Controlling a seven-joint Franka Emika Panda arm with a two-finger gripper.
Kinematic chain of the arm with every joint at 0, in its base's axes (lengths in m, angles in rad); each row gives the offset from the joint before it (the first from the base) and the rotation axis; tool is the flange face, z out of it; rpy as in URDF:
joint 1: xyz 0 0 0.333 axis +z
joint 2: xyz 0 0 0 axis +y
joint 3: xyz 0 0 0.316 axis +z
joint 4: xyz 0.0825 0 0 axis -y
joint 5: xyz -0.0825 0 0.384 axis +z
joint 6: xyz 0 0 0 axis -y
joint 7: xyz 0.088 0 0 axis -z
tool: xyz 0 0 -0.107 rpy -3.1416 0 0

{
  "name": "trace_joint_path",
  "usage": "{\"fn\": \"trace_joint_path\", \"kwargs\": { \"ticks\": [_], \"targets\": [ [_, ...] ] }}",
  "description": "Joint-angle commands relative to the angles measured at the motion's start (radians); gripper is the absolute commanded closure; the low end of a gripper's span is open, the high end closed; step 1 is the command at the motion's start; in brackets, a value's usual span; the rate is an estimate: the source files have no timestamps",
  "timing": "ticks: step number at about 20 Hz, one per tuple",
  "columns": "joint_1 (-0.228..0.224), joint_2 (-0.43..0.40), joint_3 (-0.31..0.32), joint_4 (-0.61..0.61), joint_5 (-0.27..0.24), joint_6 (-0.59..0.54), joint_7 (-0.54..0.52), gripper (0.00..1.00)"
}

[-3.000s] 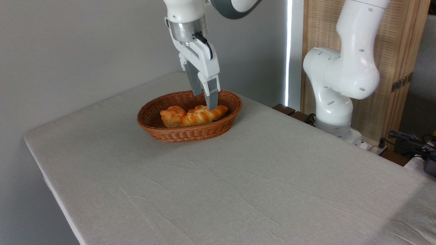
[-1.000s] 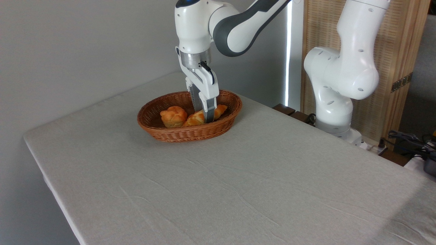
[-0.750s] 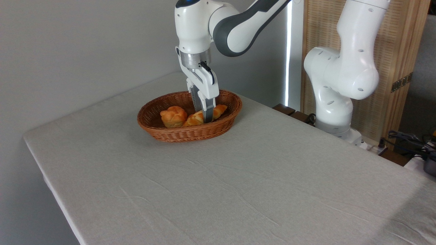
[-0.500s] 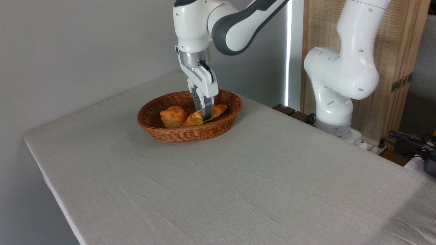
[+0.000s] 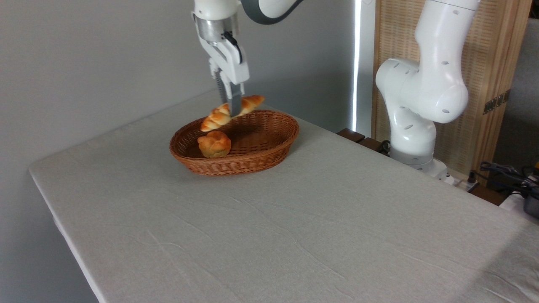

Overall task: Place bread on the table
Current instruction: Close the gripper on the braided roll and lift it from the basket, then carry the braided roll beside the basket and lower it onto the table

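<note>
The bread (image 5: 215, 119), a long braided golden loaf, hangs in the air above the brown wicker basket (image 5: 269, 152), tilted with its right end higher. My gripper (image 5: 234, 110) points straight down and is shut on the loaf near its middle, level with the basket's back rim. The table (image 5: 294, 219) is covered in a wrinkled light grey cloth and spreads out in front of the basket.
A small round golden bun (image 5: 214, 144) lies in the left part of the basket. The arm's white base (image 5: 414, 105) stands off the table's back right edge, before a wooden screen. Cables lie at the far right.
The gripper came down into the basket, shut on the loaf, then rose up and to the left with it. The bun stays in the basket.
</note>
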Motion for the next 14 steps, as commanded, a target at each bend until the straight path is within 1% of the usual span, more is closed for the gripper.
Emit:
{"fn": "trace_joint_path", "kwargs": {
  "ticks": [1, 3, 4, 5, 6, 7, 8, 9, 10, 11, 12, 14],
  "targets": [
    [-0.005, 0.213, 0.117, 0.237, 0.030, -0.005, 0.085, 0.65],
    [0.001, 0.311, 0.177, 0.341, 0.062, 0.010, 0.134, 0.65],
    [0.004, 0.354, 0.200, 0.375, 0.087, 0.020, 0.169, 0.64],
    [0.006, 0.388, 0.214, 0.389, 0.125, 0.041, 0.214, 0.63],
    [0.007, 0.410, 0.217, 0.389, 0.169, 0.073, 0.255, 0.58],
    [0.009, 0.431, 0.217, 0.388, 0.220, 0.108, 0.283, 0.49],
    [0.009, 0.454, 0.217, 0.388, 0.255, 0.131, 0.279, 0.33],
    [0.008, 0.472, 0.211, 0.389, 0.266, 0.142, 0.269, 0.18],
    [0.008, 0.489, 0.206, 0.388, 0.266, 0.156, 0.262, 0.11],
    [0.006, 0.512, 0.202, 0.388, 0.266, 0.179, 0.251, 0.07],
    [0.003, 0.529, 0.196, 0.385, 0.265, 0.191, 0.233, 0.00],
    [0.001, 0.554, 0.179, 0.383, 0.254, 0.217, 0.175, 0.00]
  ]
}}
